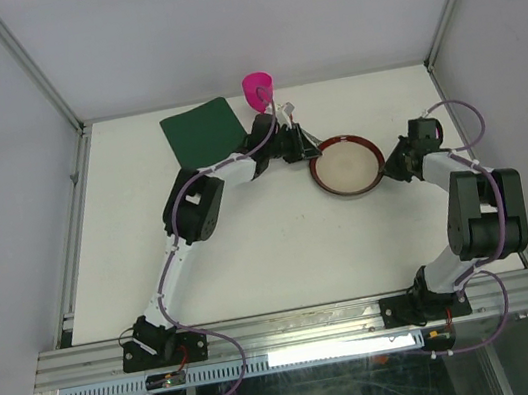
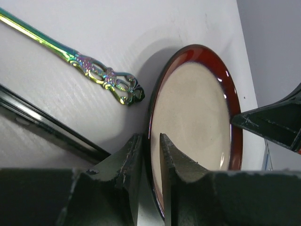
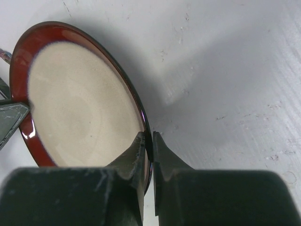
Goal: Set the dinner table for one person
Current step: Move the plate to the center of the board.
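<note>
A round plate [image 1: 347, 165] with a dark red rim and cream centre is over the middle of the white dinner table [image 1: 253, 250]. My left gripper [image 1: 311, 152] is shut on the plate's left rim; in the left wrist view [image 2: 150, 147] its jaws pinch the rim of the plate [image 2: 193, 122]. My right gripper [image 1: 388, 164] is shut on the opposite rim, as the right wrist view [image 3: 149, 143] shows on the plate [image 3: 80, 108]. The offset shadow under the plate suggests it hangs slightly above the table.
A dark green placemat [image 1: 202, 132] lies at the back left, with a pink cup [image 1: 258, 87] behind its right corner. Iridescent cutlery [image 2: 103, 77] lies just left of the plate, beside a darker utensil [image 2: 47, 127]. Aluminium rails [image 1: 296, 326] edge the table.
</note>
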